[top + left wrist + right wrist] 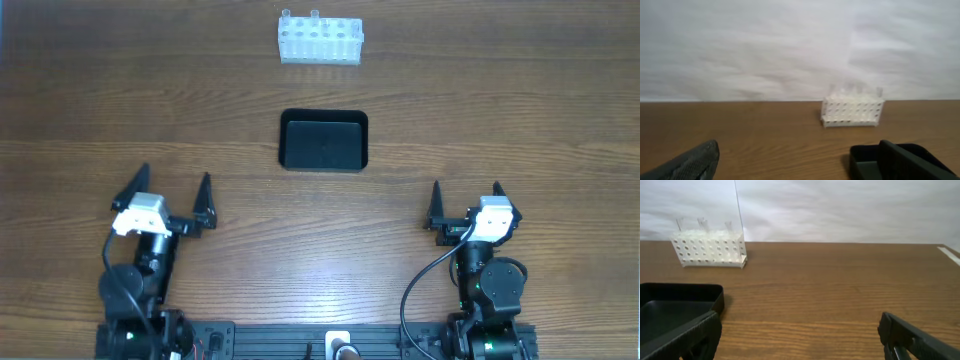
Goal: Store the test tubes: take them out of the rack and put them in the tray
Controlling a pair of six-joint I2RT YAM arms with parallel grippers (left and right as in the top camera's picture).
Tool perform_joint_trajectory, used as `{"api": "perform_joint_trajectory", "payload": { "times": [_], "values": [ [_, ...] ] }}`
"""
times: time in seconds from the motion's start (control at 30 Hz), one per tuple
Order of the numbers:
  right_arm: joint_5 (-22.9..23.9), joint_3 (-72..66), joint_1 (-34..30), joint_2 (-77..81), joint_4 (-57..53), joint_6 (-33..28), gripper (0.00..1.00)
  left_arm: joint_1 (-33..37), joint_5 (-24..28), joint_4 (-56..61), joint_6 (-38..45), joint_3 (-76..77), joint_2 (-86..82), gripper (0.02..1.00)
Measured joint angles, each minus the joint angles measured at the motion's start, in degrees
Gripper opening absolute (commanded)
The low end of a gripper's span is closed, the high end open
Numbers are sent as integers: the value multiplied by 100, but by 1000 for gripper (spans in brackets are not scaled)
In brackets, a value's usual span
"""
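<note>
**Both grippers open, tubes still in the rack**

My left gripper [175,175] and right gripper [466,187] stand with fingers spread, holding nothing, on the near side of the tray [324,140], one at each flank. Beyond the tray sits the rack [320,42], with a few test tubes [314,15] upright in it.

The tubes look clear, thin and smooth. I judge that a hard pinch could crack one and a light one could let it slip. The rack is pale, perforated and likely light, so a skewed pull might tip it. The tray is black, shallow and round-cornered.
</note>
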Motion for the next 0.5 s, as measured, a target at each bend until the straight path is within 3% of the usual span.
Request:
{"api": "perform_joint_trajectory", "payload": {
  "times": [0.5],
  "values": [
    [2, 0, 0, 0, -2, 0, 993, -284, -109, 7, 2, 3528, 4035, 998]
  ]
}}
